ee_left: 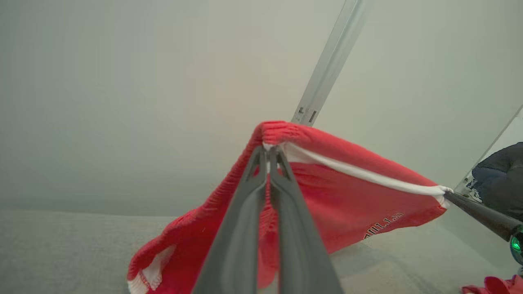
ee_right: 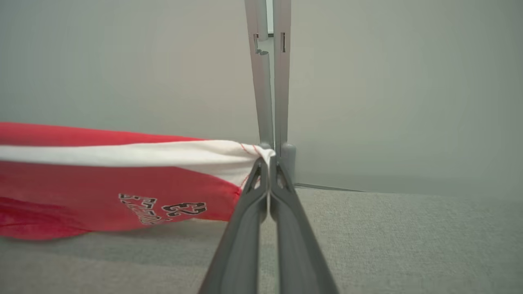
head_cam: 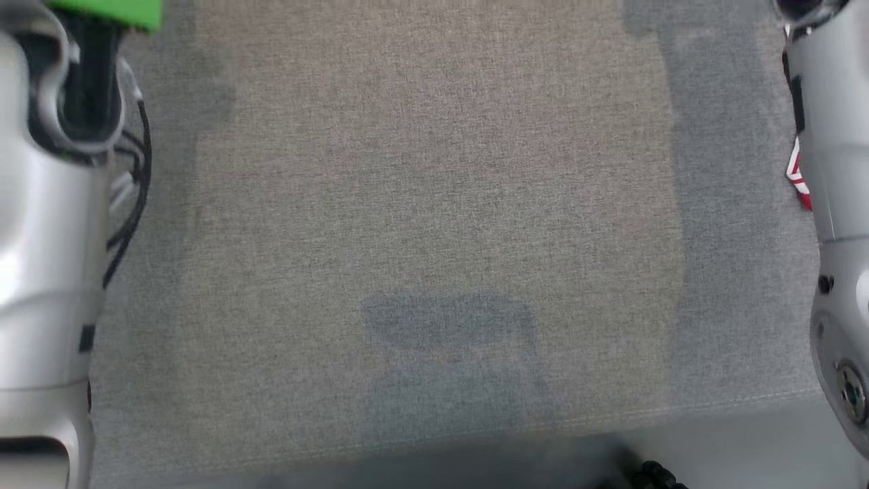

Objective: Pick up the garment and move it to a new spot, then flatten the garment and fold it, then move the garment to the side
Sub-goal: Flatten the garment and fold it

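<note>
Grey cloth surface (ee_right: 408,245) lies under the red garment (ee_left: 347,196), which is stretched above it near the far edge. The left gripper (ee_left: 269,152) and right gripper (ee_right: 268,163) each pinch its white-trimmed hem, fingers closed. Such thin pinches could slip if the arms pull apart harder.

Your head camera looks steeply down, close over the grey tabletop (head_cam: 434,204), with the left forearm (head_cam: 47,238) and right forearm (head_cam: 838,136) at its edges. Your wrist cameras sit low near the tabletop, one looking along the left pincer (ee_left: 269,152), one along the right pincer (ee_right: 269,161), toward the pale wall (ee_left: 122,81). Both share the red garment (ee_left: 347,196) and metal post (ee_right: 280,81).
</note>
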